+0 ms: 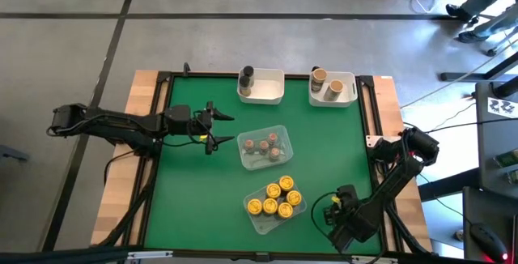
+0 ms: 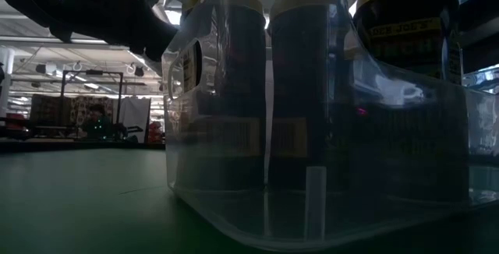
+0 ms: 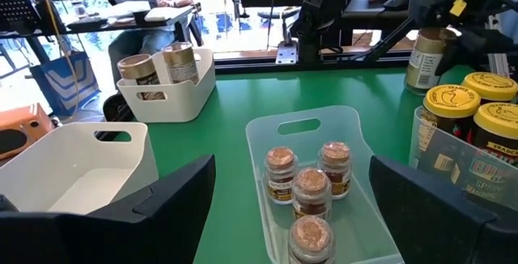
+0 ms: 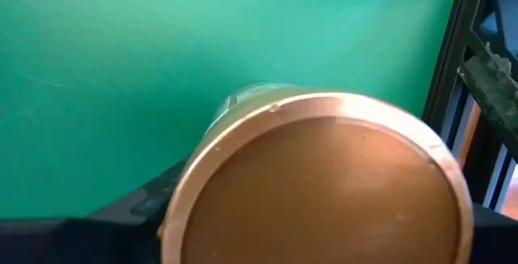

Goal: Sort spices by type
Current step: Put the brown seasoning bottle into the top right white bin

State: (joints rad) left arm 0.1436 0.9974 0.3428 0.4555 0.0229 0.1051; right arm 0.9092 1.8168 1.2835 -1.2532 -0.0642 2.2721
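Nearly done, by the look of it: on the green bench (image 1: 186, 215) the spices stood almost wholly grouped. Six yellow-lidded jars (image 1: 273, 198) filled a clear tray (image 1: 263, 220) toward 6 o'clock, four reddish-brown-topped jars (image 1: 264, 146) shared a second clear tray (image 1: 252, 163) at the centre, two tan-lidded jars (image 1: 327, 81) sat in the white bin (image 1: 350, 92) at 1 o'clock, and one dark grey jar (image 1: 245, 75) stood in the other white bin (image 1: 267, 95) at 12 o'clock.

One jar appeared to be left. The right gripper (image 1: 331, 213), low at 5 o'clock just beside the yellow tray, had its fingers pinched on a copper-lidded jar (image 4: 324, 187), the lid filling the wrist camera's view and the body held between the two dark fingers (image 4: 133, 207). It likely belonged with the tan-lidded pair at 1 o'clock, well apart from where it was held.

The left gripper (image 1: 222, 129) hovered at 9 o'clock, fingers spread and holding nothing, pointing at the reddish-brown tray just beside it.
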